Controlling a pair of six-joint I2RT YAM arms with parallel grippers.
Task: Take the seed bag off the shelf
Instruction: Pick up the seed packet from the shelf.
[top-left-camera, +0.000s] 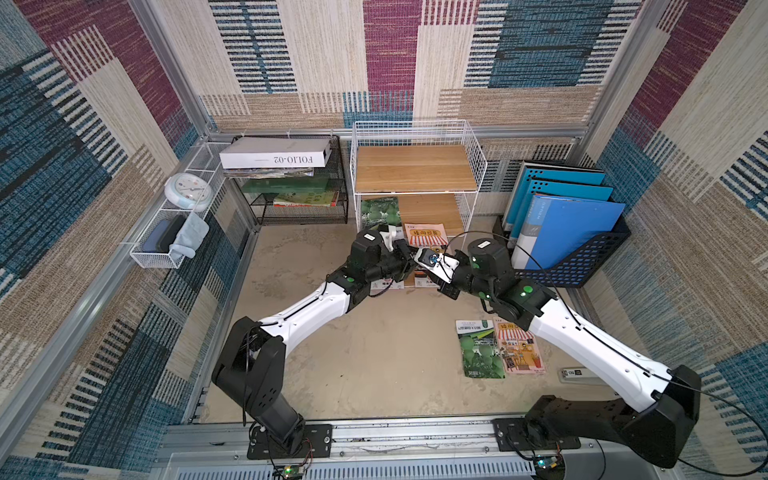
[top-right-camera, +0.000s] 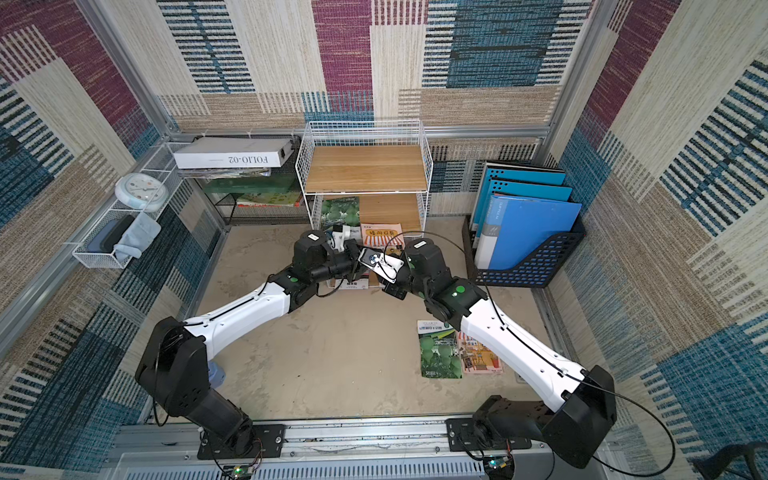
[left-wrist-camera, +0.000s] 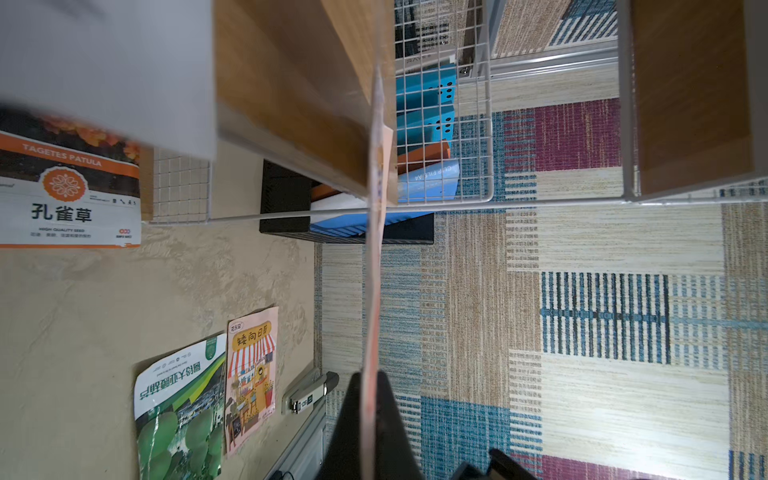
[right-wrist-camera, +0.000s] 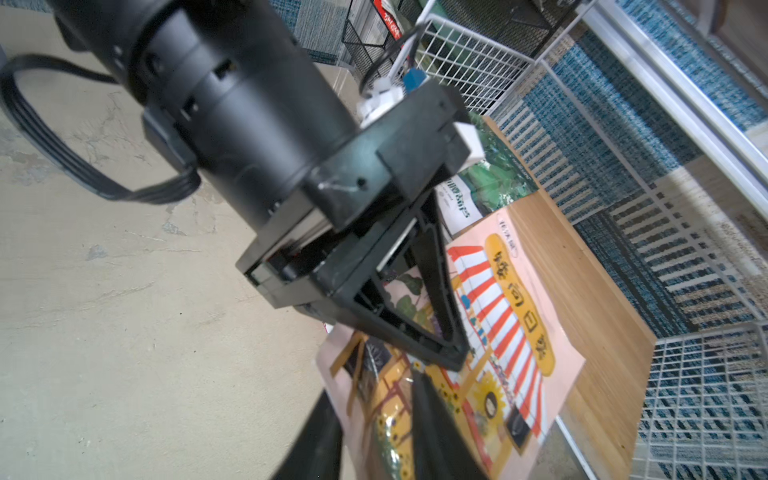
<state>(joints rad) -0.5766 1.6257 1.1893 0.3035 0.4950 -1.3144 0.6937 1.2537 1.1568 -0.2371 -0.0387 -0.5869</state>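
Half done at a guess: pinching the pink seed bag (right-wrist-camera: 519, 332) by its near edge in the left pincer (left-wrist-camera: 370, 380), fingers pressed together on the sheet, holding it tilted, with the far end over a wooden board of the shelf (top-left-camera: 415, 168) (hard to tell which tier) and the near end out past the front wire. Hovering the right pincer (right-wrist-camera: 374, 399) at the same near edge, jaws spread with the sheet between them, apparently not squeezing it. Not yet clearing the rack, so needing to draw the bag back and lay it on the counter (top-left-camera: 374, 365). Counting two packets already down there, a green packet (top-left-camera: 480, 349) and a second pink packet (top-left-camera: 519, 347), edges meeting. Seeing more on the shelf: a green bag (top-left-camera: 380, 212) beside the held one and a marigold bag (left-wrist-camera: 66, 187) low at its foot. Working cramped, with both wrists crowding the shelf front and risking a snag on the white wire. Flanking all this, well apart: a black mesh rack (top-left-camera: 299, 199) and blue folders (top-left-camera: 573, 224).
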